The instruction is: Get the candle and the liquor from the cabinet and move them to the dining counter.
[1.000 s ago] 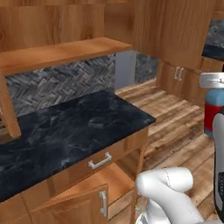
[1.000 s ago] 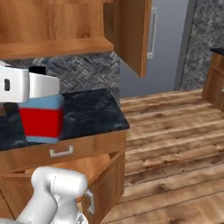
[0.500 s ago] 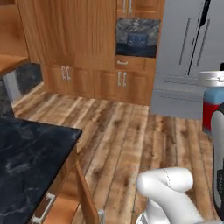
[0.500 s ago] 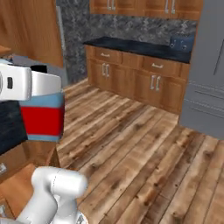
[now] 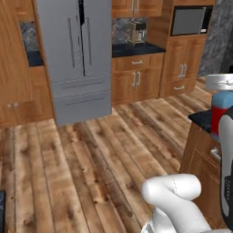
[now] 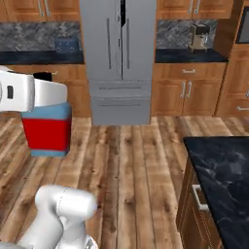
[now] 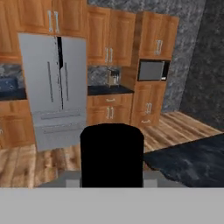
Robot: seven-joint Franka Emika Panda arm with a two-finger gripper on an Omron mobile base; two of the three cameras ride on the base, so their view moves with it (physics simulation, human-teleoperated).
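- Carrying liquor (image 6: 47, 132) clamped in gripper (image 6: 44, 109), raised over the wood floor (image 6: 131, 165), black cap (image 7: 112, 154) toward the hand camera.
- Keep it upright while driving; swing gently.
- Dining counter (image 6: 224, 175) is right; set down inboard of the edge.

The liquor's black cap (image 7: 112, 154) fills the lower centre, hiding the fingertips. A grey double-door refrigerator (image 7: 54, 89) stands at left. A coffee machine (image 7: 113, 78) sits on a dark counter at centre. A microwave (image 7: 152, 70) is built into wooden cabinets (image 7: 154, 72) at upper right. A black marble-look slab (image 7: 188, 159) lies at lower right.
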